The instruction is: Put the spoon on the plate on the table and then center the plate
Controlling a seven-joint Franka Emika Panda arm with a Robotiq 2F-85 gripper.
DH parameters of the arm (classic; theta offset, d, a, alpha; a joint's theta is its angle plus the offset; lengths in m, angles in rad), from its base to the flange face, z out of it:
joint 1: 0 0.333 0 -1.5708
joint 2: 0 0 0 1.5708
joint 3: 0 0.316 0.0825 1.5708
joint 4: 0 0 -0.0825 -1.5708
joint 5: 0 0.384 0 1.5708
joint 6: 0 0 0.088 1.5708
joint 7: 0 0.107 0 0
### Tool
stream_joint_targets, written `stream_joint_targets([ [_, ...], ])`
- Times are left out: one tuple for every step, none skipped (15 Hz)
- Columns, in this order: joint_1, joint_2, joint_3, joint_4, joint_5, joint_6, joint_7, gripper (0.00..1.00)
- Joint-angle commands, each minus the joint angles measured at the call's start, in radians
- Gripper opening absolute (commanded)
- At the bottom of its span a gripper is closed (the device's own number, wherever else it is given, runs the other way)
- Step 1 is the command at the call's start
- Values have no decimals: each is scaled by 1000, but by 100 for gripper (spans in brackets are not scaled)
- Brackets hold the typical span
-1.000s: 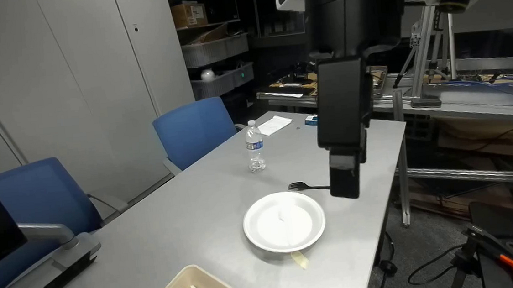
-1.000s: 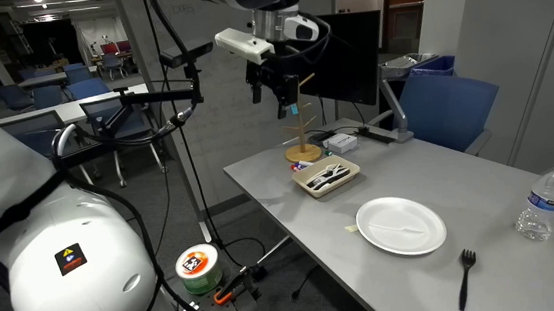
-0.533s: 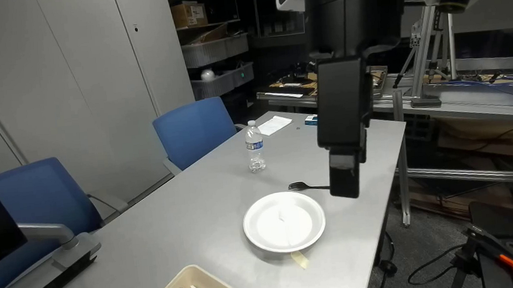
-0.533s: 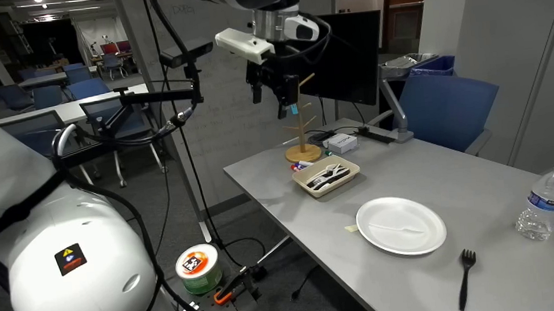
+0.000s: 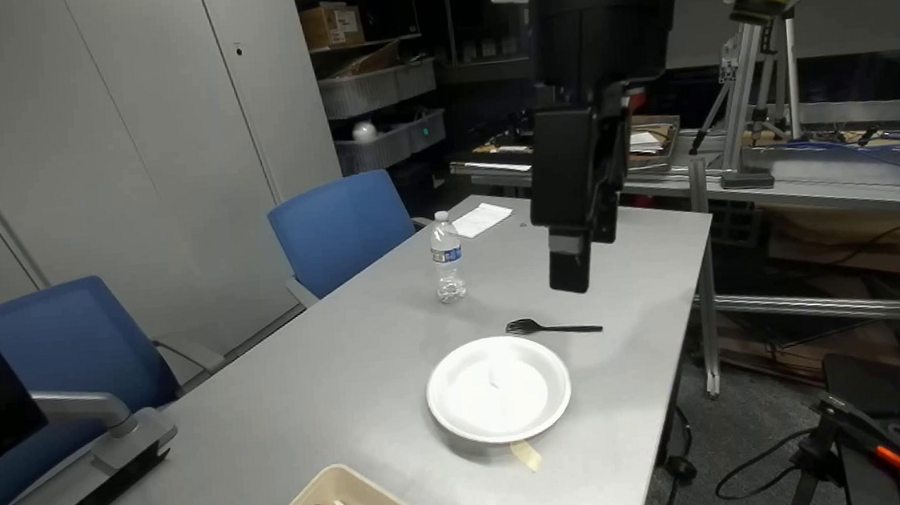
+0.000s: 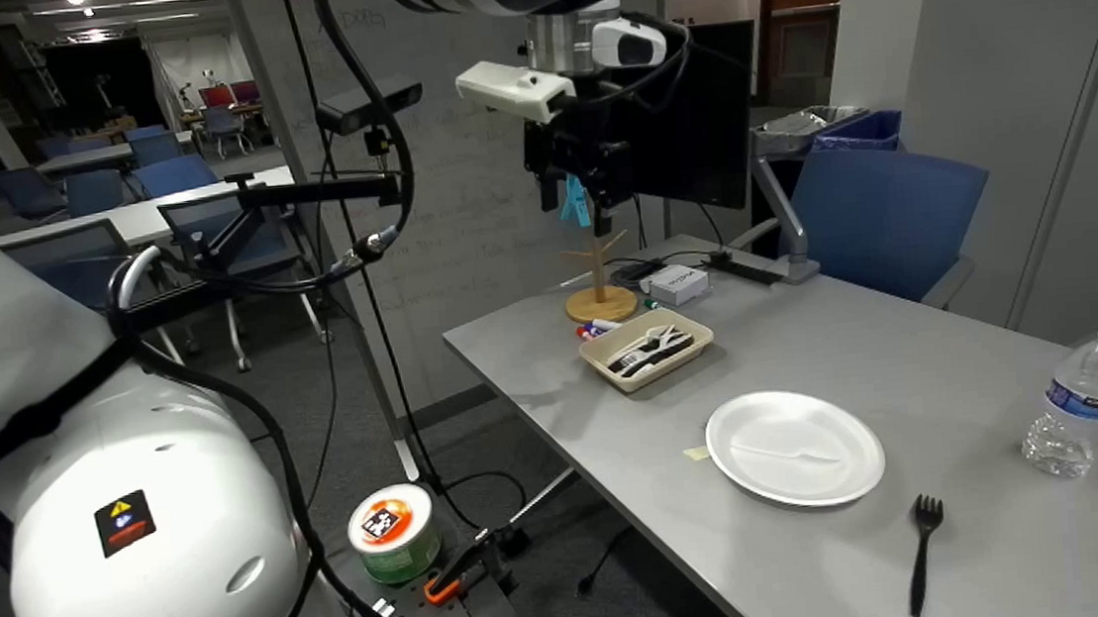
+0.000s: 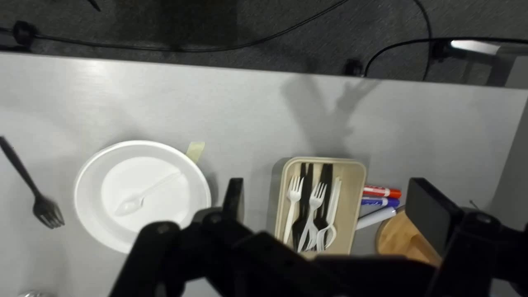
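Spoon (image 7: 130,206) on plate (image 7: 123,177), gap to table (image 7: 239,113) edge; claw (image 6: 576,209) high, spread.

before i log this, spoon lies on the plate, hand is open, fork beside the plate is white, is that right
The fork beside the plate is black, not white; the wrist view shows it. The spoon and open hand are as you say.

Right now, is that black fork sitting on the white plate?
No, in the wrist view the black fork lies on the table beside the white plate, apart from its rim.
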Motion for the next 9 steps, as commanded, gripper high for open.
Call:
stream_joint_targets([
  [-49,38,20,16,-111,85,76,100],
  [-59,53,20,21,-136,112,100,100],
  [-69,66,21,24,-163,140,129,100],
  [-74,86,20,31,-176,167,154,100],
  [-81,103,19,37,-191,192,183,100],
  [-87,122,19,42,-206,219,214,100],
  [-90,140,13,50,-206,235,232,100],
  [-93,157,10,55,-210,255,253,100],
  [-95,170,8,60,-211,269,270,100],
])
